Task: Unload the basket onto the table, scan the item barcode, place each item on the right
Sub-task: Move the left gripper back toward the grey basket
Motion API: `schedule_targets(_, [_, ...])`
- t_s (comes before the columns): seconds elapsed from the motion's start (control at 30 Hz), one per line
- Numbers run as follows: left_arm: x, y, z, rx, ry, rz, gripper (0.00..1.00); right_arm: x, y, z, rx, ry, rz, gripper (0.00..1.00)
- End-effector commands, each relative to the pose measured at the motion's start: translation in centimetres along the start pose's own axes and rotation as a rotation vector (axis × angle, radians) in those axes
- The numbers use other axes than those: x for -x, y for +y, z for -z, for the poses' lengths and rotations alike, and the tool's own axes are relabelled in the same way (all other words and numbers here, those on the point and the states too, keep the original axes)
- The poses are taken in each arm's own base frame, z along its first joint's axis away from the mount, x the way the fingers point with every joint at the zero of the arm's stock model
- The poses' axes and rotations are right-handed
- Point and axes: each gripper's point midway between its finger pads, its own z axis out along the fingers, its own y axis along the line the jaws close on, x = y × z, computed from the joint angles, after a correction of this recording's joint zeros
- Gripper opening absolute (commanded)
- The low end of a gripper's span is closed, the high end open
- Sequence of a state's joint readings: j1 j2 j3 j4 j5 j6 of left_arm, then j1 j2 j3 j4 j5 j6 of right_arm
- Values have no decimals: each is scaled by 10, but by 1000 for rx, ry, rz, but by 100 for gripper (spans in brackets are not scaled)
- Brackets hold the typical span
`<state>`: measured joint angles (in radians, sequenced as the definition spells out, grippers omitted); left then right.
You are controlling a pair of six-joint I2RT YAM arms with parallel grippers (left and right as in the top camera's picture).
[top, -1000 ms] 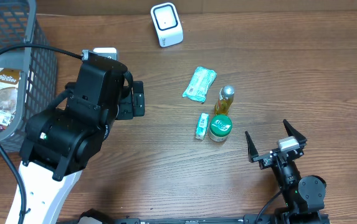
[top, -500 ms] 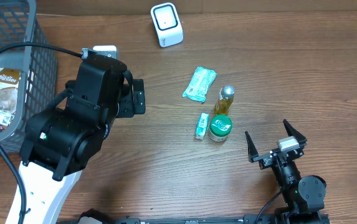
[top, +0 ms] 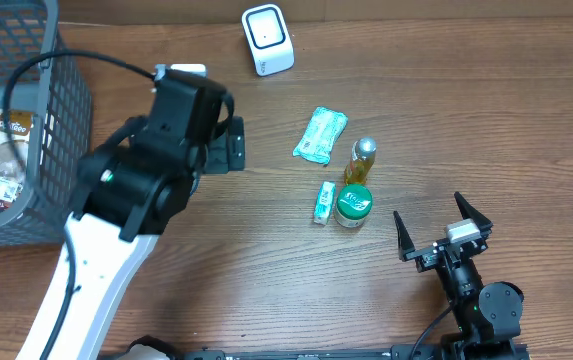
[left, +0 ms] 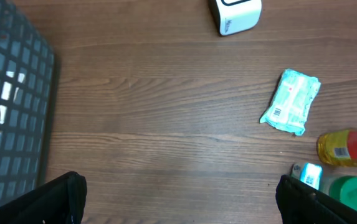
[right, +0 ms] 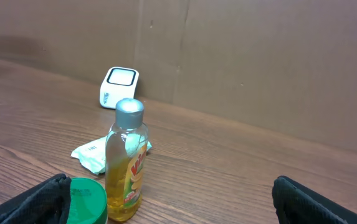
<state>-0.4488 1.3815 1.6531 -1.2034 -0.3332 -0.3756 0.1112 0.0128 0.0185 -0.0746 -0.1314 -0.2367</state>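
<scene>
On the desk (left: 166, 124) the packet (left: 290, 101) lies at 2 o'clock of the wide, empty left fingers (left: 53, 202); the bottle (right: 127, 165) at 11 o'clock of the wide right fingers (right: 35, 202).

My left arm (top: 141, 175) is a bulky black housing on a white lower link (top: 86, 275); a black cable (top: 96, 56) leaves it toward ten o'clock. My right end effector (top: 428, 208) is black, with two pointed fingers (top: 401, 232) and a silver block (top: 463, 232).
</scene>
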Motion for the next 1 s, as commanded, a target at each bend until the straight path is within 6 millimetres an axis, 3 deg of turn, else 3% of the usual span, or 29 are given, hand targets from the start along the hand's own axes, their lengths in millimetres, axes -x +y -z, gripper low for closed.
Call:
schedule_targets(0.0, [6,4,-1,13,-21,20,100,-2,0,0,-1,-4,1,100])
schedule_targets(0.27, [16,5,8,-4,-72,44,99,-2,0,0,-1,-4,1,100])
schedule_targets(0.97, [-1,3,7,-29,2,24,100,-2,0,0,-1,-4,1,100])
